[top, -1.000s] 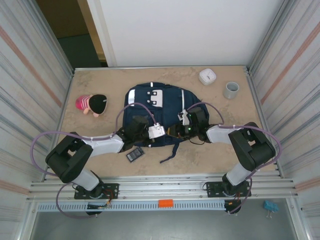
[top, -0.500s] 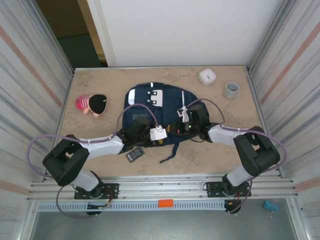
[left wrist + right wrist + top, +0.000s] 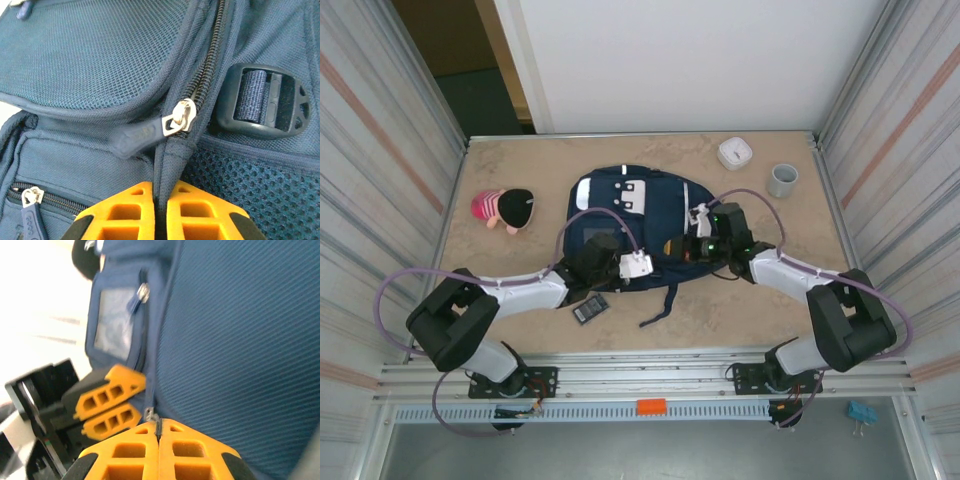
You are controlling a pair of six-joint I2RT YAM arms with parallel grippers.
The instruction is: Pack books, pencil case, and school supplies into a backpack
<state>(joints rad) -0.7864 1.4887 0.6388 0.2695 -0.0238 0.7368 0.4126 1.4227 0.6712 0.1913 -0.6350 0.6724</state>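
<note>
The navy backpack (image 3: 638, 205) lies flat mid-table. My left gripper (image 3: 653, 262) is at its near edge. In the left wrist view this gripper (image 3: 161, 196) is shut on a fold of backpack fabric just below a silver zipper slider (image 3: 182, 116). My right gripper (image 3: 673, 247) meets it from the right. In the right wrist view it (image 3: 159, 429) is shut on a thin zipper pull beside a small slider (image 3: 149, 414), with the left gripper's orange fingers (image 3: 111, 399) close by. A black rectangle with a grey panel (image 3: 590, 309), one of the school supplies, lies near the front. Books and pencil case are out of view.
A pink and black plush toy (image 3: 505, 208) lies at the left. A white round device (image 3: 735, 152) and a grey cup (image 3: 783, 180) stand at the far right. A loose backpack strap (image 3: 665, 302) trails toward the front edge. Metal walls close both sides.
My right arm has swung out to the right and its gripper has moved farther from the front edge along the backpack. The left gripper has shifted only slightly.
</note>
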